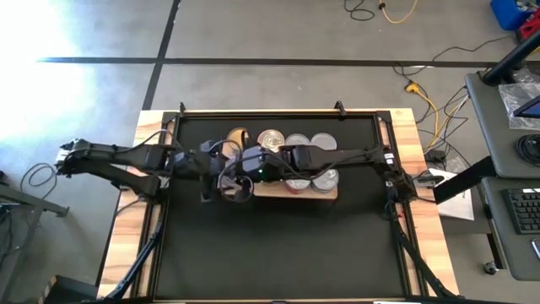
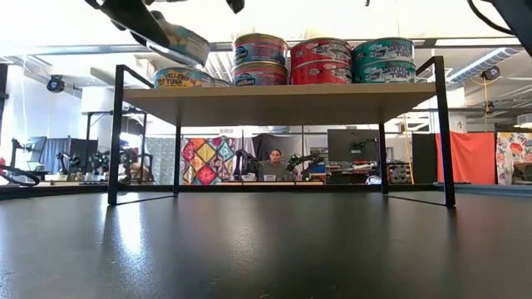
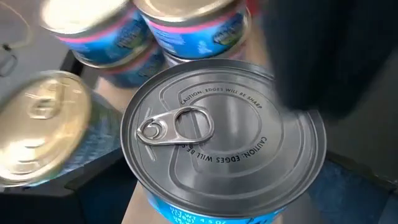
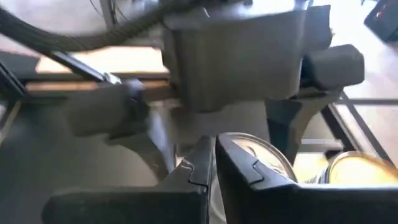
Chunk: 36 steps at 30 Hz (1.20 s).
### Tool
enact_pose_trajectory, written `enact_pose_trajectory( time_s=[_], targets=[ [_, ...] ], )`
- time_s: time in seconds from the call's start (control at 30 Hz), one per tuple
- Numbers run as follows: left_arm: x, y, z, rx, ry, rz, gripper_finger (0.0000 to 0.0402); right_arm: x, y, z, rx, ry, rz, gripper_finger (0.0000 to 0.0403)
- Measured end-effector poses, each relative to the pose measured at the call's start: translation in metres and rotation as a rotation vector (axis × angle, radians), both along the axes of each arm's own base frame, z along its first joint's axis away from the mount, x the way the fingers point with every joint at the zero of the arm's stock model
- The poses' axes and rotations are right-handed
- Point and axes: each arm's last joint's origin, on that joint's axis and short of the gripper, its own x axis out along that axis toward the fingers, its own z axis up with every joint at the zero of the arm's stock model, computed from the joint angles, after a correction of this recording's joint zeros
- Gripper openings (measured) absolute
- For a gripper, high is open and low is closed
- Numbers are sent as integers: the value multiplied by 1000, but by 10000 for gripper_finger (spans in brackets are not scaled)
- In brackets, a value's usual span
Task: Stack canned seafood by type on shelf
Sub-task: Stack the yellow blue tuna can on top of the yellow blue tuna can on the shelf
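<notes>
the shelf (image 2: 278,101) stands on the black mat (image 1: 278,253) of the surface, a pale wood board on thin black legs. on it sit stacked tins: a blue pair (image 2: 260,60), a red pair (image 2: 320,61) and a teal pair (image 2: 383,60), with a yellow-labelled tin (image 2: 183,78) alone at the board's end. from above, their silver and gold lids (image 1: 285,141) line the board's far edge. the left tool (image 1: 236,187) hangs over that end of the shelf with its fingers spread wide around a blue-labelled tin (image 3: 224,149), seen in the left wrist view as a silver pull-tab lid filling the frame; in the low view this tin (image 2: 179,46) is tilted in the air above the yellow one, clear of the board. the right tool (image 4: 215,163) hovers just beside the left one, its two dark fingers pressed together on nothing, with a silver lid (image 4: 264,152) and a gold lid (image 4: 364,171) beyond them. a person (image 2: 275,163) sits far behind the surface.
</notes>
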Motion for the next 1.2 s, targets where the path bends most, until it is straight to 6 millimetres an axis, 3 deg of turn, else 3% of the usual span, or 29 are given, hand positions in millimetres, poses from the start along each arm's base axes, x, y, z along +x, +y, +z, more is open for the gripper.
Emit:
enact_pose_trajectory(
  time_s=[0.5,1.2],
  targets=[
    [14,1,-12,-83,11,167,393,1,-16,-34,-18,127,-26,13],
    [29,0,-26,-133,55,256,400,-2,-18,-45,-43,206,-3,13]
  ],
)
